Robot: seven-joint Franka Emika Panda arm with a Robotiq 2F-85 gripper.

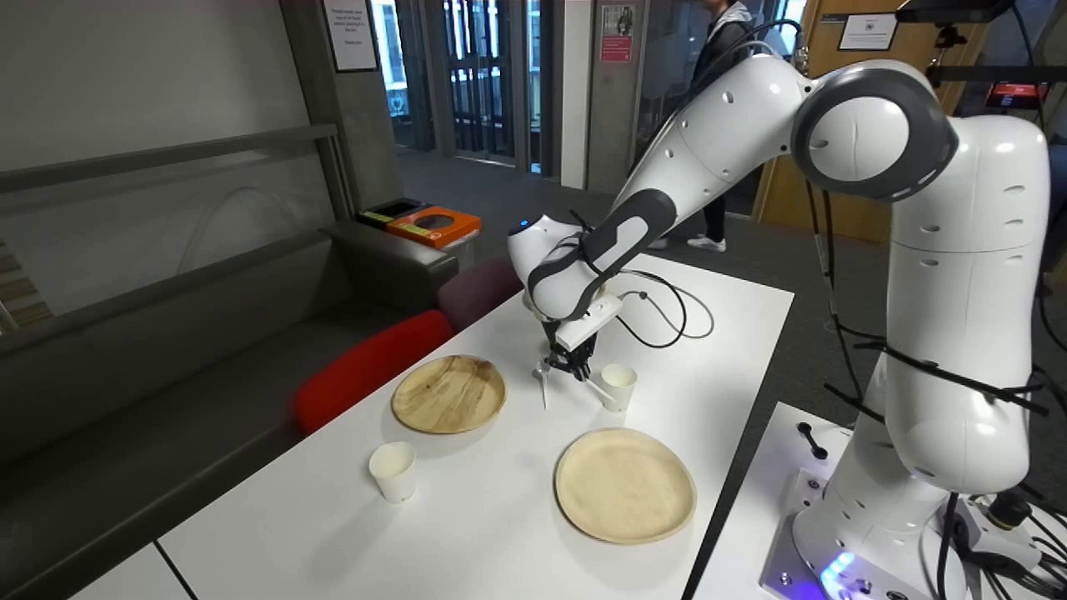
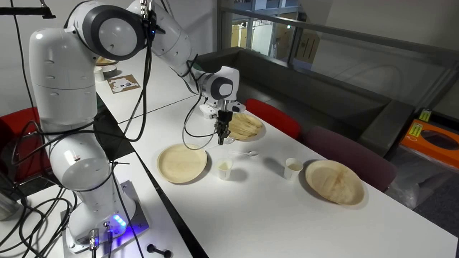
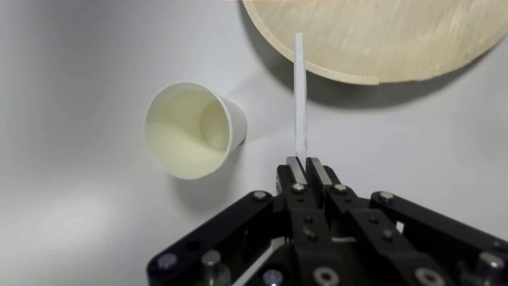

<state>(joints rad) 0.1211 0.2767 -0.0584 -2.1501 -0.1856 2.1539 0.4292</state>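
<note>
My gripper [image 3: 303,163], quite narrow, holds the white utensil [image 3: 300,99], which points towards the plate [image 3: 357,43] at the far side in the wrist view; the cup [image 3: 186,131] stands near it, on the left; I should move slowly, so the utensil never brushes the cup.

Alongside the desk [image 1: 467,542] stand a red chair [image 1: 371,367] and a purplish chair [image 1: 479,292], both between it and a dark grey sofa [image 1: 200,358] — long and straight-backed. Past the sofa's end is a bin [image 1: 432,237] with an orange top (a round opening shows in it). Farther off hang a framed notice [image 1: 350,33] and a poster [image 1: 617,33] with a red lower part. A person [image 1: 718,50] in dark clothes and white shoes shows partly near a wooden door [image 1: 783,196] — the head mostly out of frame.
</note>
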